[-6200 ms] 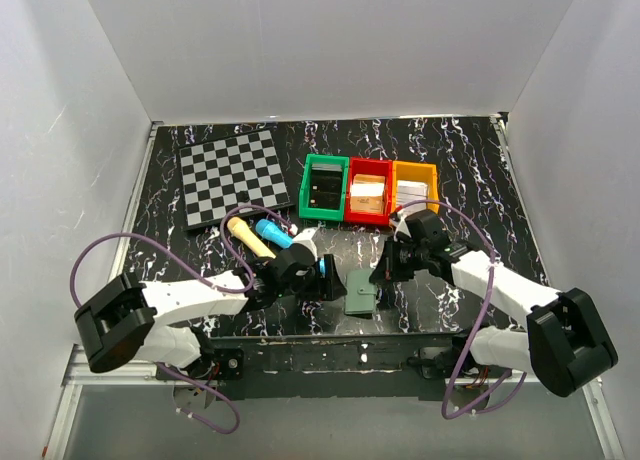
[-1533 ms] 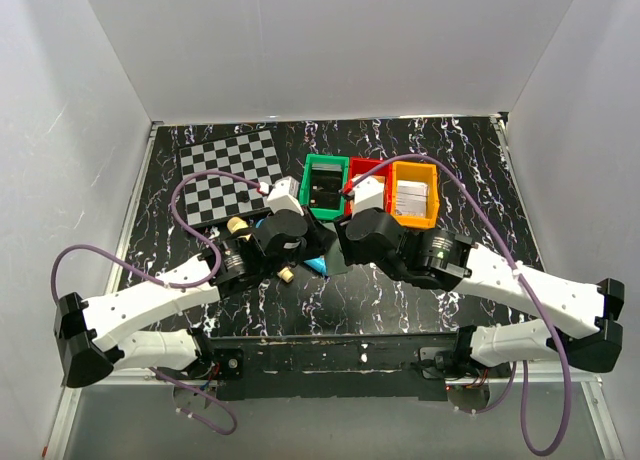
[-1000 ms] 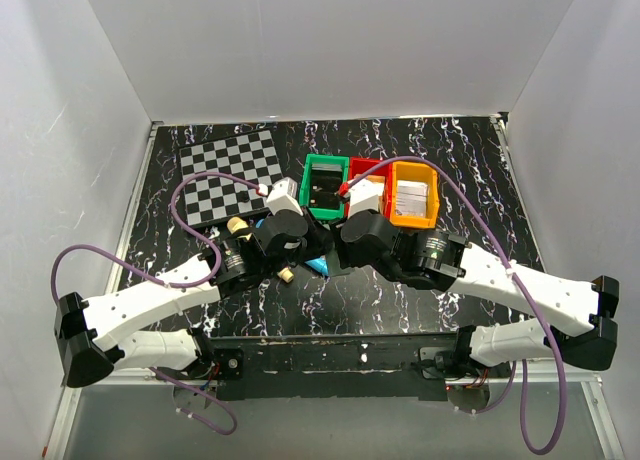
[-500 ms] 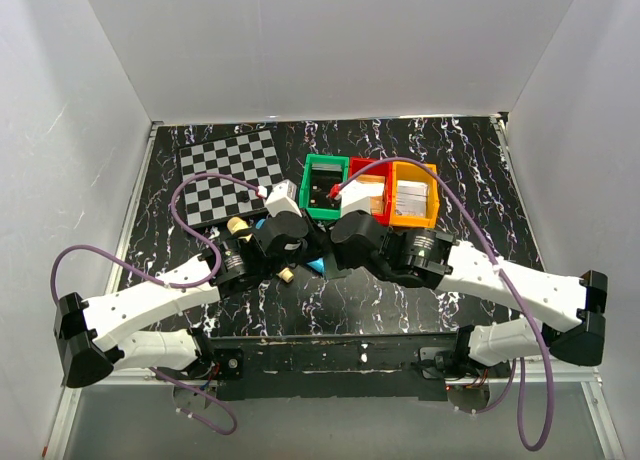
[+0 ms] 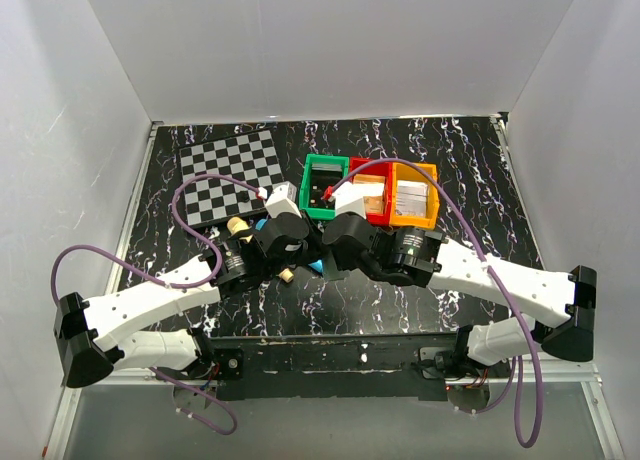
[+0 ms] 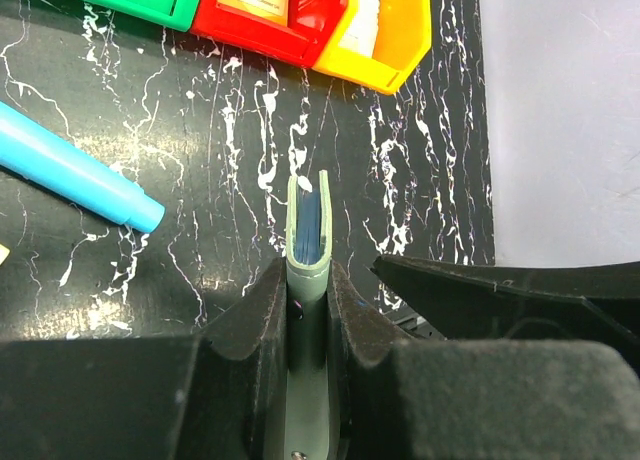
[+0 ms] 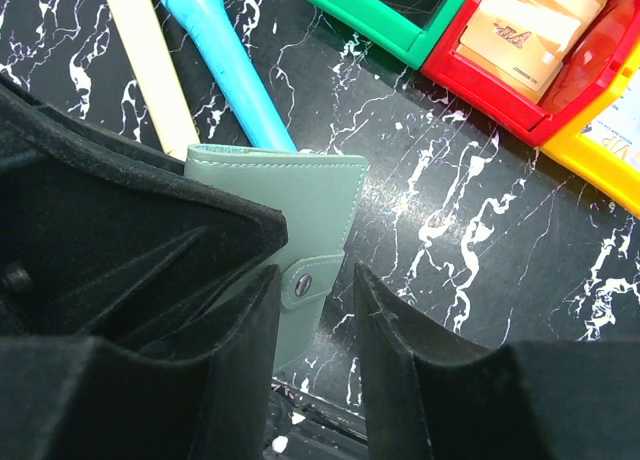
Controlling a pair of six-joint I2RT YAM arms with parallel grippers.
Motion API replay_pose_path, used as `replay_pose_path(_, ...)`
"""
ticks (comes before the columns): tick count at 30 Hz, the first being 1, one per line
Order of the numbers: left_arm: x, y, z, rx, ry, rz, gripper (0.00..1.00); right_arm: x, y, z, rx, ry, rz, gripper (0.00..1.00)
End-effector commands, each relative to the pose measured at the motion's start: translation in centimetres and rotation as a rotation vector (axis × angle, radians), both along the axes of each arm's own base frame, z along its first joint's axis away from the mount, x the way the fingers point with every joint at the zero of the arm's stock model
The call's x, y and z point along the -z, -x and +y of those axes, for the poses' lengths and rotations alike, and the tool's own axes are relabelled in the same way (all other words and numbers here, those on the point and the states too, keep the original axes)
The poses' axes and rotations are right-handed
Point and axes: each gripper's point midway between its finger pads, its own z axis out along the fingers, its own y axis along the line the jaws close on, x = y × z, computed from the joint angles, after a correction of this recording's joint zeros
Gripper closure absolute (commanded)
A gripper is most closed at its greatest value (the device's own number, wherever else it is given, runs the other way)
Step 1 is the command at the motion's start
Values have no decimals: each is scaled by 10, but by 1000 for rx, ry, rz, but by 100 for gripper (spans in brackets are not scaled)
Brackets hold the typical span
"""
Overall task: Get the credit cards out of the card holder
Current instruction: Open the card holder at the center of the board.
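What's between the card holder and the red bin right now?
Nothing. In the left wrist view only bare marbled table separates the holder from the red bin. The right wrist view agrees.

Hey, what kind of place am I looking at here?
Likely a robot test booth: white walls enclose a black marbled table, with a left arm, right arm and coloured bins.

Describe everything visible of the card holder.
The card holder is a grey-green, leather-looking bifold, folded shut, its tab fastened by a metal snap. The left gripper pinches it edge-on, and dark blue lining shows between the covers. The right gripper straddles the tab, jaws open.
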Motion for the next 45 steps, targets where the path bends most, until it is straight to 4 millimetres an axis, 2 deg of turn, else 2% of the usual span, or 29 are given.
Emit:
replay_pose_path(1, -37, -1, -5, -6, 128, -52, 100, 5, -1, -9, 31, 58, 5, 60)
replay_pose_path(17, -37, 1, 1, -16, 132, -56, 100, 18, 3, -18, 38, 109, 31, 79)
replay_pose_path(21, -36, 1, 1, -15, 134, -55, 100, 18, 4, -19, 35, 111, 34, 88)
replay_pose_path(23, -37, 1, 1, -14, 134, -56, 100, 19, 4, -19, 34, 115, 37, 98)
replay_pose_path(35, -29, -1, 9, -39, 104, -66, 100, 11, 7, -27, 41, 67, 48, 99)
replay_pose_path(45, -24, -2, 14, -56, 86, -65, 100, 12, 8, -35, 58, -41, 116, 99)
